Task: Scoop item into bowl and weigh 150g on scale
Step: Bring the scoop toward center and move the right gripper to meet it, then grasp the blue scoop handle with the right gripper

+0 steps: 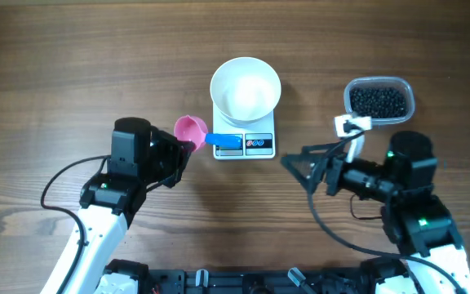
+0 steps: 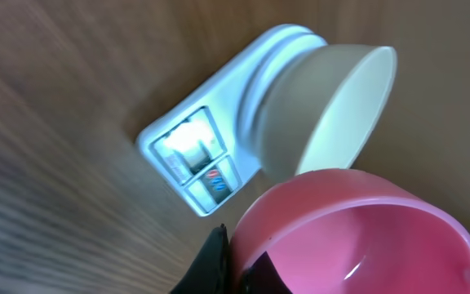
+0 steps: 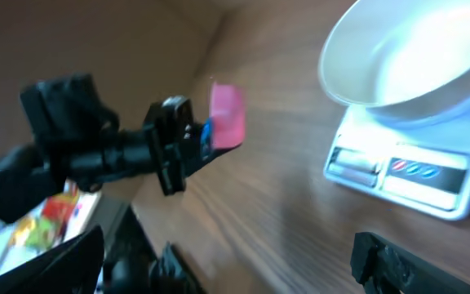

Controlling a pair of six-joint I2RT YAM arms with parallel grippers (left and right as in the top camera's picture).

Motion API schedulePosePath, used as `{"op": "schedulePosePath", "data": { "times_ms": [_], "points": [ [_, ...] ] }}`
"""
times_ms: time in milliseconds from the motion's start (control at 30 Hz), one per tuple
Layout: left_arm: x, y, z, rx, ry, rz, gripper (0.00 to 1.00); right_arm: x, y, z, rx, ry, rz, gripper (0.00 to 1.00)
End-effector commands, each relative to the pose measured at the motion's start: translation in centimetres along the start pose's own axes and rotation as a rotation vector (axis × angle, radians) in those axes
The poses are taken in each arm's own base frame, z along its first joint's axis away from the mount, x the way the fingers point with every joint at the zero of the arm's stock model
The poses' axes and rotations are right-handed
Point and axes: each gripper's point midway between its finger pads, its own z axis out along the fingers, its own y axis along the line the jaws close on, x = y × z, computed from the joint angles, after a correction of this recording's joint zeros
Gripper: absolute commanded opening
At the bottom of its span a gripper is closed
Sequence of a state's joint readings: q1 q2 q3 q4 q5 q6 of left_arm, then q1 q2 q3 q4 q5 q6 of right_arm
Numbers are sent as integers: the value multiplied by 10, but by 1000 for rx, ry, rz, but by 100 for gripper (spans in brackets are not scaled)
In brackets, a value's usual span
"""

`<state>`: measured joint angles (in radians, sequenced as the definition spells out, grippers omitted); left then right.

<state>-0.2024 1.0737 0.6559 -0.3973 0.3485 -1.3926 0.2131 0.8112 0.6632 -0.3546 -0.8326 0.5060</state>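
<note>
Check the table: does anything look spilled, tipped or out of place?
Nothing spilled: the black grains sit in the clear tub, and the white bowl stands upright on the scale. One oddity: seen from overhead, a blue piece beside the pink scoop overlaps the scale's display.

A brown wood-grain surface [image 1: 55, 65] fills the background, its planks running sideways under soft, even light.

I count one bowl [image 1: 246, 86] and one scale [image 1: 266, 128], with three buttons [image 1: 254, 144] on its front. There is one pink scoop [image 1: 189, 127] and one clear tub [image 1: 410, 91]. The black grains [image 1: 378, 101] in it are too many for me to count. My grippers number two: left gripper [image 1: 189, 147], right gripper [image 1: 296, 170].
</note>
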Motion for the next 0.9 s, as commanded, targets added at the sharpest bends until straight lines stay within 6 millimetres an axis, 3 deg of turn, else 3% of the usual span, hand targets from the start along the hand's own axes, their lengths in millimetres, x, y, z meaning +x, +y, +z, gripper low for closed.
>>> {"op": "schedulePosePath", "data": {
  "times_ms": [0,200,400,633,867],
  "points": [
    [7,10,-3,-44,28,1,4,4,10,17,0,35,-81,99],
    [14,13,-2,-55,54,17,4,24,23,51,-28,115,-86,92],
    [37,15,2,-71,103,74,4,37,26,83,-54,170,-37,84],
    [49,18,4,-84,116,115,4,28,26,91,-59,138,24,62],
    [53,18,4,-86,125,125,4,28,24,92,-49,139,59,50]
  ]
}}
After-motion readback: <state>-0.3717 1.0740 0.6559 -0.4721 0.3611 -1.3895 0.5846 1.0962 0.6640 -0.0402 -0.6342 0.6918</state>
